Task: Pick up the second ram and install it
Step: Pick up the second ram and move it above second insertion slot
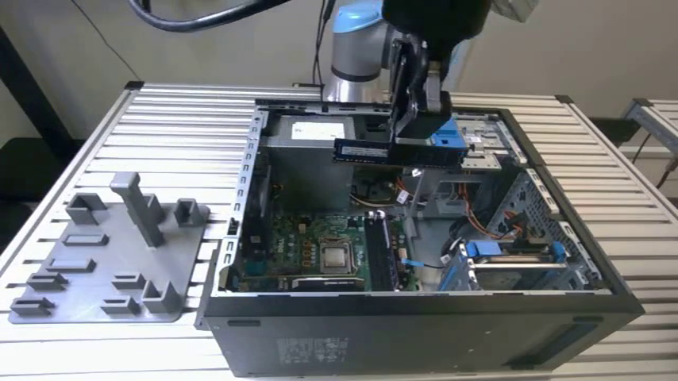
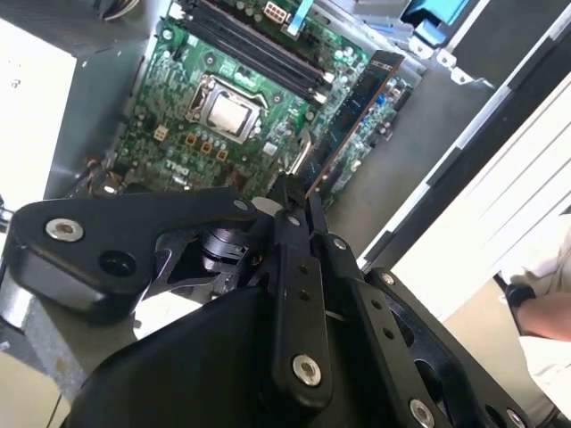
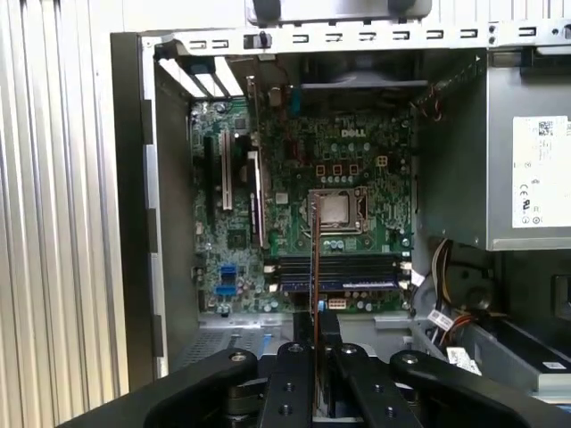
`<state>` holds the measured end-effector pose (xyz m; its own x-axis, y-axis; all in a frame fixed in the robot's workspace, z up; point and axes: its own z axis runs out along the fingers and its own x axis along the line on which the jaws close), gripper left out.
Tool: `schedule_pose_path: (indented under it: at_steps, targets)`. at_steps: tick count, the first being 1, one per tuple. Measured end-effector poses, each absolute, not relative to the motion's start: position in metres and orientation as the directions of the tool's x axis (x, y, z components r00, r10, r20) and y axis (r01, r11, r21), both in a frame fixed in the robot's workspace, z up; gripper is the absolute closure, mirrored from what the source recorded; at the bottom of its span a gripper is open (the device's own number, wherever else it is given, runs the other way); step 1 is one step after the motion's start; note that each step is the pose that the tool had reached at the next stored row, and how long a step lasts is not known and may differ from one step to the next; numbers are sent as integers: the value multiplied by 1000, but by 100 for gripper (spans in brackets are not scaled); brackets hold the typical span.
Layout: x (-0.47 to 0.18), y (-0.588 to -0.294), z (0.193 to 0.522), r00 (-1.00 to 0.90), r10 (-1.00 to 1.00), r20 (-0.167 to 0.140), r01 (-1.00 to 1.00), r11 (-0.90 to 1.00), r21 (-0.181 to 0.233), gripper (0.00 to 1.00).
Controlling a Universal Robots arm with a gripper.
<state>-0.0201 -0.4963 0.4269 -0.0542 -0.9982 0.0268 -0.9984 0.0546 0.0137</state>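
The claw (image 1: 411, 139) is clenched on the second ram (image 1: 366, 151), holding it level over the open computer case (image 1: 424, 333), well above the motherboard (image 1: 291, 238). Its long axis runs from the exterior view's left to right, while the memory slots (image 1: 379, 250) below run near to far, so it looks crosswise to them.
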Motion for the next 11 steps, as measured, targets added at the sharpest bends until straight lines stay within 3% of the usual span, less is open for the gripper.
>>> schedule_pose_path:
  at_steps: [11]
  targets:
    - [-4, -496, 427, -19, -999, 27, -1000, 19, 14, 85]
